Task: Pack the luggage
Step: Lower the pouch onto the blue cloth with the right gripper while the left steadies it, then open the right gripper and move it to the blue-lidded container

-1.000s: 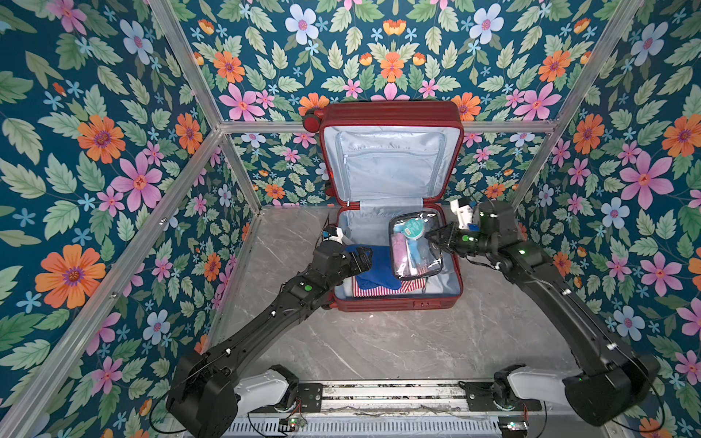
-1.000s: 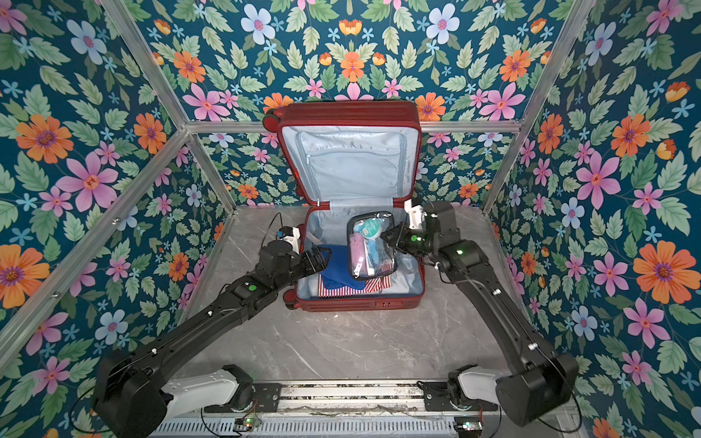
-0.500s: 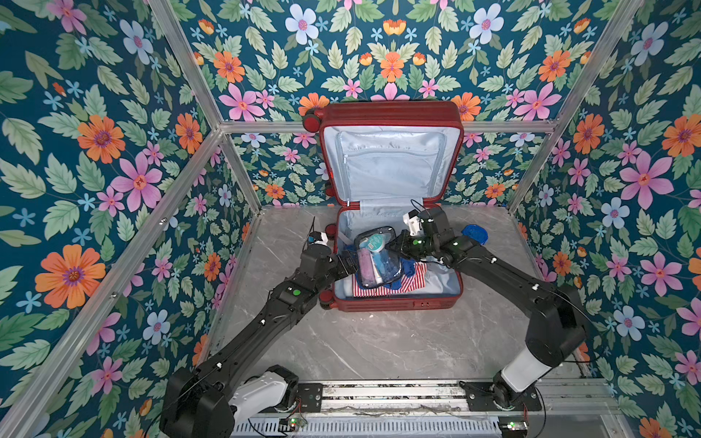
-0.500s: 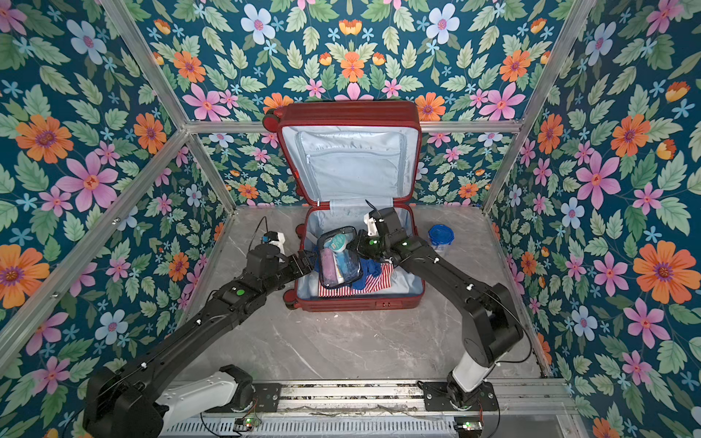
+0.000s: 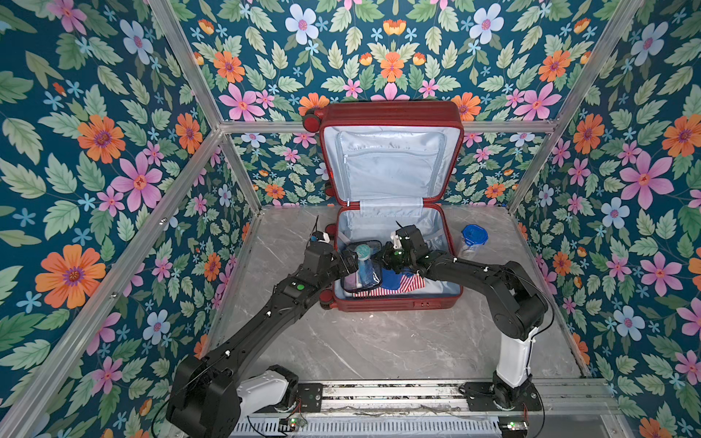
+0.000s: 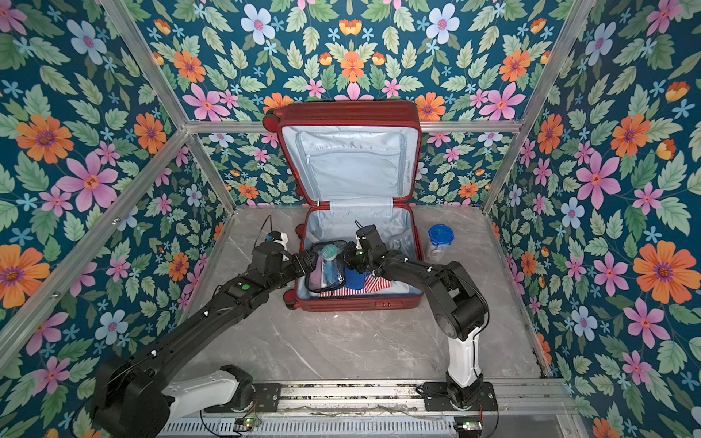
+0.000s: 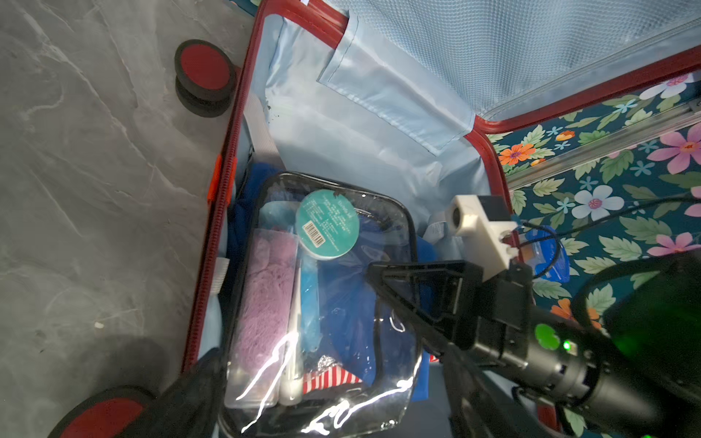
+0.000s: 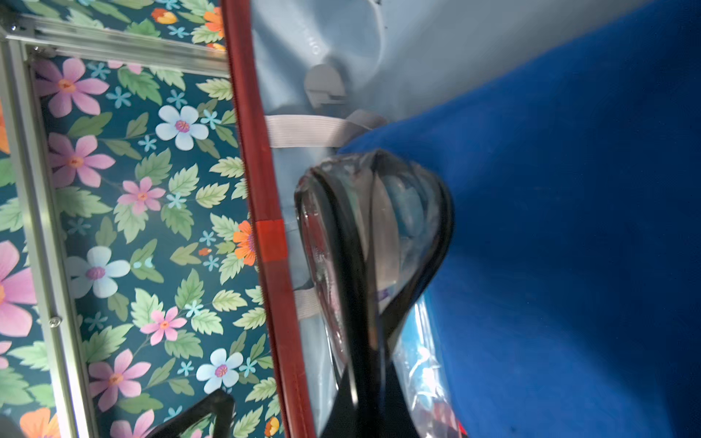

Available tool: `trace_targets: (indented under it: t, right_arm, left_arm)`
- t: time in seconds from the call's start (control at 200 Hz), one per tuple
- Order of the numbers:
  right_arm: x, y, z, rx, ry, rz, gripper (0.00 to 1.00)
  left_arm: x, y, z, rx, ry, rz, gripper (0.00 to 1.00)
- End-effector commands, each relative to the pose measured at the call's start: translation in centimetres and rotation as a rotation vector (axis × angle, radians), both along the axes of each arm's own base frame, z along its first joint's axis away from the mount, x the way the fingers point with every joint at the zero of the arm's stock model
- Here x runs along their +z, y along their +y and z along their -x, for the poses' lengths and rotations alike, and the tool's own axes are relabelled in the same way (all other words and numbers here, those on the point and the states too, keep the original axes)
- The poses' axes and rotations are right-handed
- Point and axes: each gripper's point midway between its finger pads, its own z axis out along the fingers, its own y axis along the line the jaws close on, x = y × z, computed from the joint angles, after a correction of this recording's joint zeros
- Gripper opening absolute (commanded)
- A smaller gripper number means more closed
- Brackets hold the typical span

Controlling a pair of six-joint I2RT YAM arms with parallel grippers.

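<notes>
Dark-red luggage [image 5: 394, 302] lies open on the bench [image 5: 360, 341], its lid [image 5: 390, 113] upright. We see both arms stretched low, elbows bent, into the lower shell. The right fingers [image 7: 387, 271] are clenched on the clear pouch [image 5: 360, 267] edge; the left fingers [image 7: 193, 394] are spread wide, straddling the pouch's end.

We look down from high above the front in both top views, sharing nearly the whole scene around the suitcase [image 5: 390, 112]. Our two wrist cameras sit close over it, both catching the clear pouch [image 7: 341, 303].
</notes>
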Motion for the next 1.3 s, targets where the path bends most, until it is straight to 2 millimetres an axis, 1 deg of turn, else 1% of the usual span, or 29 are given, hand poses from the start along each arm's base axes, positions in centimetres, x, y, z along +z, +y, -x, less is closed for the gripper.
trace_targets:
  t: [0.0, 0.095, 0.17, 0.245, 0.345, 0.405, 0.535, 0.595, 0.665, 0.745, 0.825, 0.92, 1.005, 1.03, 1.04, 1.05, 1.12, 1.225, 1.295]
  right_arm:
    - [-0.6, 0.3, -0.2, -0.037, -0.003, -0.012, 0.00]
    - [-2.6, -0.4, 0.2, -0.055, 0.033, 0.025, 0.00]
    - [-3.6, -0.9, 0.5, -0.065, 0.045, 0.054, 0.00]
    - [-3.7, -1.3, 0.8, -0.064, 0.041, 0.075, 0.00]
    - [-2.8, -1.4, 0.9, -0.044, 0.014, 0.090, 0.00]
    - [-2.0, -1.2, 0.9, -0.028, 0.000, 0.075, 0.10]
    - [-0.6, -0.9, 1.1, -0.004, -0.020, 0.056, 0.38]
    - [0.2, -1.0, 1.2, 0.001, -0.033, 0.055, 0.47]
    - [1.1, -1.3, 1.4, 0.006, -0.049, 0.065, 0.54]
    - [2.3, -1.8, 1.7, 0.009, -0.070, 0.090, 0.58]
    - [3.5, -2.7, 2.1, 0.009, -0.093, 0.125, 0.63]
    - [4.2, -4.1, 2.6, 0.004, -0.096, 0.171, 0.64]
    - [4.5, -5.8, 3.0, -0.008, -0.088, 0.193, 0.64]
    - [4.0, -6.3, 3.0, -0.011, -0.078, 0.206, 0.65]
    - [5.1, -6.6, 3.1, -0.016, -0.098, 0.197, 0.65]
    - [5.4, -6.8, 3.2, -0.017, -0.103, 0.197, 0.65]
    - [5.8, -8.7, 3.4, -0.036, -0.113, 0.230, 0.68]
    - [7.0, -11.8, 3.7, -0.053, -0.144, 0.302, 0.73]
    - [8.0, -14.2, 3.8, -0.072, -0.168, 0.359, 0.76]
  left_arm:
    - [0.3, -0.8, -1.0, -0.030, -0.016, -0.013, 0.89]
    - [-0.2, -1.9, -2.2, -0.054, -0.005, -0.018, 0.88]
    - [-0.7, -2.8, -3.3, -0.070, 0.004, -0.018, 0.87]
    - [-1.5, -3.6, -4.0, -0.084, 0.018, -0.016, 0.86]
    - [-2.7, -4.6, -4.9, -0.106, 0.038, -0.004, 0.84]
    - [-3.6, -5.1, -5.2, -0.113, 0.057, -0.007, 0.84]
    - [-5.2, -5.3, -5.8, -0.112, 0.085, -0.020, 0.84]
    - [-5.8, -5.4, -6.0, -0.112, 0.097, -0.025, 0.84]
    - [-6.5, -5.5, -6.0, -0.113, 0.110, -0.032, 0.84]
    - [-7.1, -5.5, -6.0, -0.112, 0.123, -0.037, 0.84]
    - [-7.3, -5.5, -6.1, -0.112, 0.127, -0.036, 0.84]
    - [-6.9, -5.6, -6.2, -0.113, 0.119, -0.031, 0.84]
    - [-5.6, -5.5, -6.3, -0.113, 0.093, -0.031, 0.85]
    - [-5.1, -5.5, -6.3, -0.113, 0.084, -0.033, 0.85]
    - [-4.8, -5.4, -6.3, -0.112, 0.080, -0.033, 0.85]
    - [-4.7, -5.4, -6.3, -0.112, 0.076, -0.034, 0.86]
    - [-3.0, -5.2, -6.3, -0.114, 0.046, -0.041, 0.87]
    - [-0.2, -4.7, -5.9, -0.119, -0.010, -0.048, 0.89]
    - [1.7, -4.2, -5.3, -0.118, -0.049, -0.056, 0.94]
